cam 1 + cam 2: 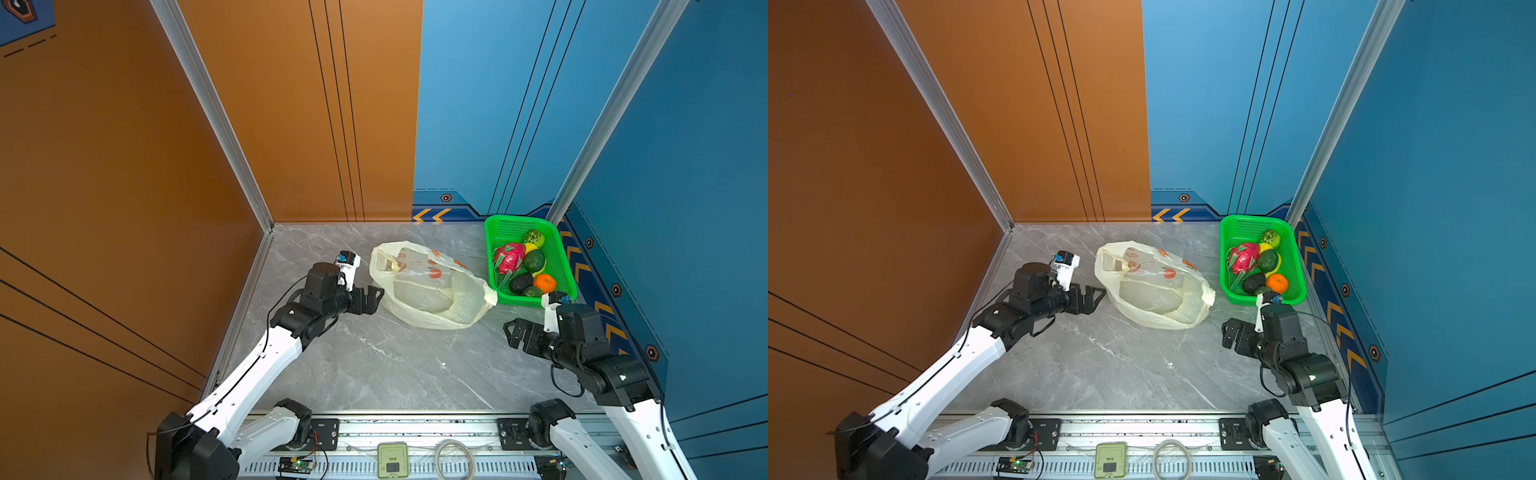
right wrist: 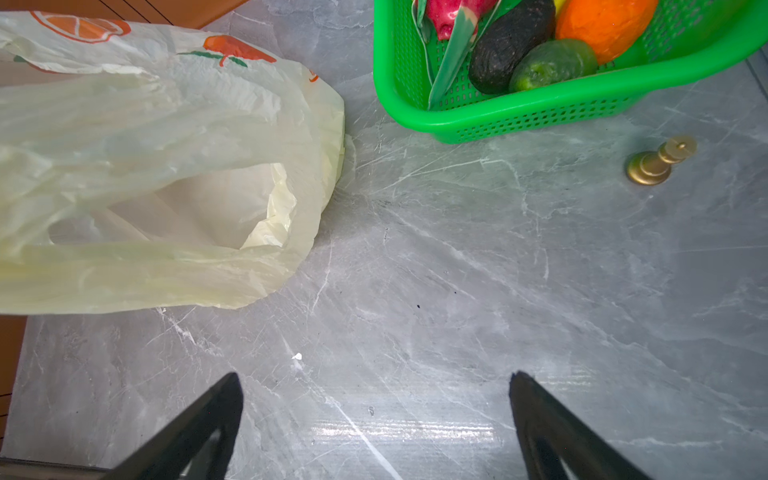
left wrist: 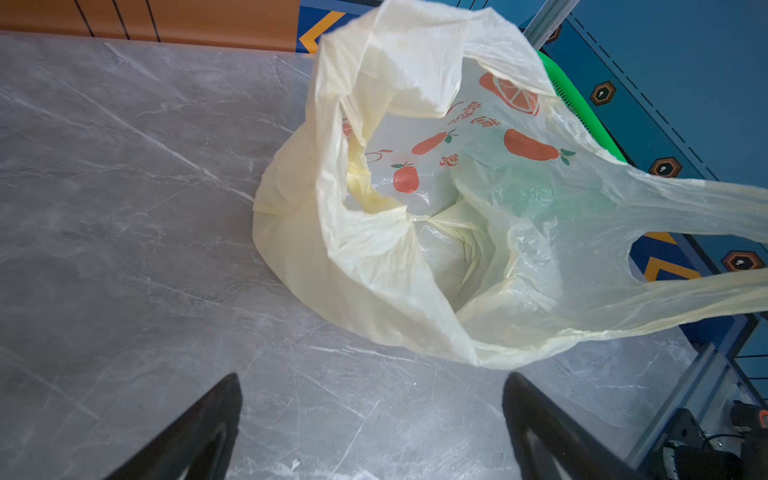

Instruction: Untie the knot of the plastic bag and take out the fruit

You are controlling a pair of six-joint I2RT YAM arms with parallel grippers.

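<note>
The plastic bag (image 1: 432, 291) lies slumped on the grey marble bench (image 1: 374, 365), its mouth gaping toward the left hand (image 1: 374, 297). The left wrist view looks straight into it and shows only crumpled film. No knot shows, and the handle strips (image 3: 706, 199) lie loose and apart.

The fruit (image 1: 535, 259) sits in the green perforated basket (image 1: 515, 217) just beside the bag: dragon fruit (image 1: 509, 257), orange (image 1: 545, 282), dark avocado (image 1: 520, 283) and others.

Both hands stand wide and hold nothing. The left is just beside the bag's mouth, and the right hand (image 1: 509, 332) is near the bag's other end and the basket.

As I judge it, untying and emptying are done. The next move calls for little beyond confirming the bag is empty and drawing both arms clear.
</note>
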